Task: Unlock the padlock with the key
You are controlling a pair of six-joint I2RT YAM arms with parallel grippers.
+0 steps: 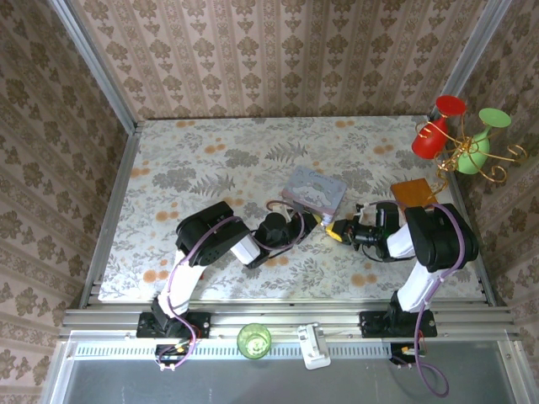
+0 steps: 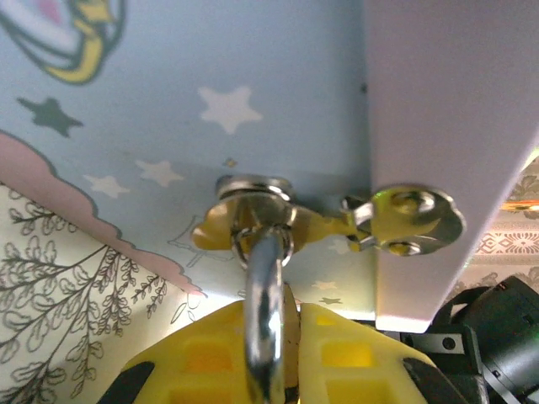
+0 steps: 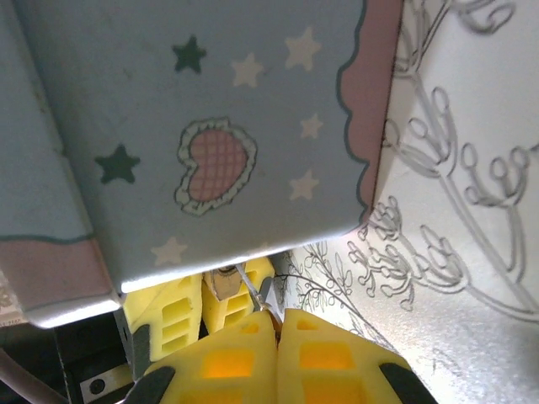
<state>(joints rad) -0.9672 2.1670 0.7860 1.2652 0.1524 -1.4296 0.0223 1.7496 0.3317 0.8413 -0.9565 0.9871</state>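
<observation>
I see my left gripper point(image 2: 274, 318) clamped on the padlock point(image 2: 263, 273), which hangs through the hasp point(image 2: 337, 223) at the near edge of the blue tin point(image 2: 253, 76); my right gripper point(image 3: 276, 324) is pinched shut on the key point(image 3: 264, 293) (a mere sliver), just beside the padlock

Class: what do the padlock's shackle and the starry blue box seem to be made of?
Shackle: polished silvery metal, probably steel; bright mirror-like glints. Blue box: likely printed sheet metal; smooth satin face, crisp edges, though coated card is possible.

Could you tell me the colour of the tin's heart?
The heart is pink, crosshatched; right wrist view.
</observation>
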